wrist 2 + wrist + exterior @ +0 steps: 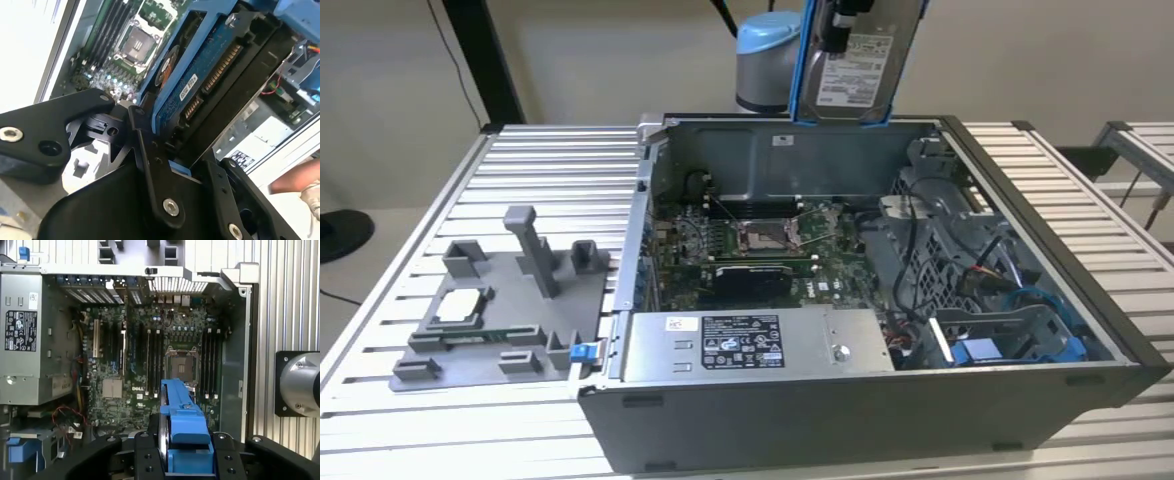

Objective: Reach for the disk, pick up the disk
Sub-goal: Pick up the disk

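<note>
The disk [851, 68], a silver drive with a white label in a blue bracket, hangs upright in the air above the far wall of the open computer case [854, 420]. My gripper [843, 22] is shut on its upper end. In the second wrist view the black fingers [150, 165] clamp the disk [210, 75], whose blue circuit side and connector face the camera. The first wrist view has the disk's blue bracket edge [181, 422] held between the gripper's [183, 447] fingers, high over the motherboard [150, 355].
Inside the case are the processor socket [761, 235], a power supply [747, 342] and a blue drive caddy [981, 350] at the near right. A grey fixture [487, 320] with a small chip sits on the slatted table at the exterior view's left. A person's hand [300, 185] is near the case.
</note>
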Tool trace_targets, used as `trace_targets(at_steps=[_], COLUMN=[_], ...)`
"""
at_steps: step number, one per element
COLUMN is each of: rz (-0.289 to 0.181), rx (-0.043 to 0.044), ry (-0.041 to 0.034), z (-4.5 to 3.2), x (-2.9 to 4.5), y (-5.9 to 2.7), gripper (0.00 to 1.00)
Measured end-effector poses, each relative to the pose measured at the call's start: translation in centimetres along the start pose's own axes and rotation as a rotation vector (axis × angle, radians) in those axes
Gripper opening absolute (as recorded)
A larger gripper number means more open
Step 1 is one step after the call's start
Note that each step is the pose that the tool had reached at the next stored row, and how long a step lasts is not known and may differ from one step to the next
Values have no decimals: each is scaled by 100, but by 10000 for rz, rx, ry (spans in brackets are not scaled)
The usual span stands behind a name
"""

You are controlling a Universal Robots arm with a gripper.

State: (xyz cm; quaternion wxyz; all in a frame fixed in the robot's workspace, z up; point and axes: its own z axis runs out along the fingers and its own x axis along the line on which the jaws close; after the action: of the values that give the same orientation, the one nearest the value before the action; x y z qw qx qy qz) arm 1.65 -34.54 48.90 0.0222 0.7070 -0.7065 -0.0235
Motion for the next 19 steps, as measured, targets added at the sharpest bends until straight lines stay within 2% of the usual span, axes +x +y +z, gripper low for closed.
trace_targets(at_steps=[7,19], rz=[1,0], rx=[-7,-7], ry=[-1,-2], z=[-20,-49], x=[20,92], y=[-313,-768], gripper=[0,0])
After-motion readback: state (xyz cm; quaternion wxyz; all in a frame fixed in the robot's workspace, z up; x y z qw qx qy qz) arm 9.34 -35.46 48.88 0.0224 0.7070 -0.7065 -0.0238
